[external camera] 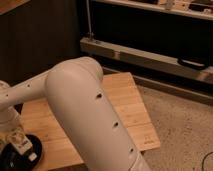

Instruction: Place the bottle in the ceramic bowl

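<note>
1. Gripper (16, 139): pale, pointing downward at the picture's lower left, over the near left corner of the desk. Whether it is open or closed cannot be told. A bottle sits right at its tip.

2. Bottle (24, 146): small and whitish with a pale label. It is tilted, with its white end lower and to the right. It is against the gripper's tip and directly over the bowl. Whether it rests on the bowl or hangs above it cannot be told.

3. Bowl (9, 161): round, shallow, glossy black. It stands on the desk's near left corner and is partly cut off by the picture's left and bottom edges.

4. Arm (95, 125): white. A slim link runs from the wrist at the left edge up to a rounded elbow. A thick link with a row of small dark holes descends to the bottom edge, covering the middle of the desk's near edge.

5. Desk (125, 105): light wooden planks. The far right and near right corners are both visible.

6. Floor (185, 125): speckled, beyond the desk's right edge.

7. Cable (207, 161): dark, lying on the floor at the picture's lower right.

8. Rail (150, 56): pale metal, running behind the desk's far edge.

9. Wall panel (40, 40): dark, behind the desk's far left.
</note>
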{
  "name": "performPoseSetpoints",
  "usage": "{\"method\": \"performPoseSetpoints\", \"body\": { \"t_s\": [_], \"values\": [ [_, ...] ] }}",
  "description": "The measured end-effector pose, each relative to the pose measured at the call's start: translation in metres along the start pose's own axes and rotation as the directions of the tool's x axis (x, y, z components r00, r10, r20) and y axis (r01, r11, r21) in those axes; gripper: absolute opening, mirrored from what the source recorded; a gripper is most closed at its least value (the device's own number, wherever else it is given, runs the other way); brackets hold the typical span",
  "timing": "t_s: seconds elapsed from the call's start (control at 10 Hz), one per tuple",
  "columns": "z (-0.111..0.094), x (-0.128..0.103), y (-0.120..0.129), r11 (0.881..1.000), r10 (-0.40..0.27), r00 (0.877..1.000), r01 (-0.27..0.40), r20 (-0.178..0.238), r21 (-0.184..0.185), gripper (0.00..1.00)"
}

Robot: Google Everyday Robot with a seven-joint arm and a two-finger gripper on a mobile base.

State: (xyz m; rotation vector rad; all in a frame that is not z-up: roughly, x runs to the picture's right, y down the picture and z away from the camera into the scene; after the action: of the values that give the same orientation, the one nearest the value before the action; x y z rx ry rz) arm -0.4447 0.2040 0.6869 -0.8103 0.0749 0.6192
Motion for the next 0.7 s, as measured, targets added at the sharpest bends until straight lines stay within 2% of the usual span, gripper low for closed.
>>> {"method": "performPoseSetpoints", "body": {
  "t_s": [0.1,0.2,0.7],
  "values": [
    [0.0061,0.0000,0.0024,1.000,-0.021,0.999,0.022,-0.027,0.002,0.55],
    [0.0079,0.0010,0.0020,0.999,-0.032,0.999,0.032,-0.042,0.005,0.61],
    [0.0079,0.0016,0.0013,0.999,-0.032,0.999,0.032,-0.045,0.007,0.63]
  ]
}}
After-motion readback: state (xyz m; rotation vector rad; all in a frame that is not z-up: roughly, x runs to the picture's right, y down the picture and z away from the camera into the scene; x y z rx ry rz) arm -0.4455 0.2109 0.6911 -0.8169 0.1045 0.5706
